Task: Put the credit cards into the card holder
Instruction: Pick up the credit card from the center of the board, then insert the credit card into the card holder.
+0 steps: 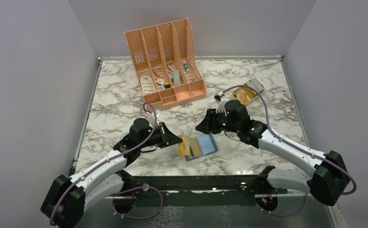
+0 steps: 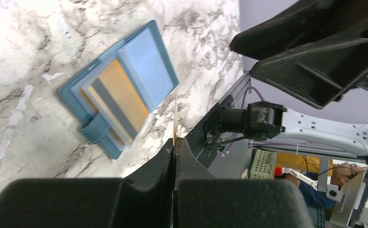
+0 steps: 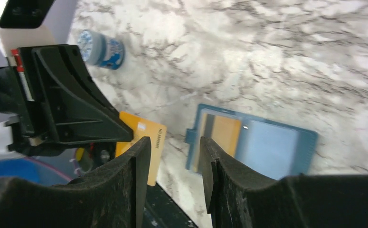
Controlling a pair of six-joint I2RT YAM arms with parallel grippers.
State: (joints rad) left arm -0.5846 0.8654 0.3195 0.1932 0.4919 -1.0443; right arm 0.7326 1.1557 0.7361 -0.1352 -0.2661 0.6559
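Left hand (image 1: 177, 139) is clamped shut on a gold card (image 3: 146, 127), pinching it by its left long edge so the rest sticks out rightward. Left wrist view shows the card edge-on between the closed pads. The card hangs well above the tabletop (image 1: 125, 104), not lying on it.

Card holder (image 1: 209, 142) lies open and flat on the near-centre tabletop, just right of the held card. The card's free edge is about over the holder's left edge; they don't touch. A striped card (image 2: 117, 99) already sits in the holder's left half. The right half shows plain pale blue.

Right hand (image 3: 174, 142) has its jaws part open and empty. It hovers just beyond the holder and the held card, gripping neither.

Key relation: the holder is directly right of the left hand, its long axis runs roughly left-right, and the card's long side runs across that line. The left arm has the card and is the nearer one. Judgement: the next move is a lowering and rightward slide of the card into a holder pocket, and the risk is the holder skidding, since nothing pins it.

Blue-white disc (image 3: 100, 49) sits off to the left, out of the way.
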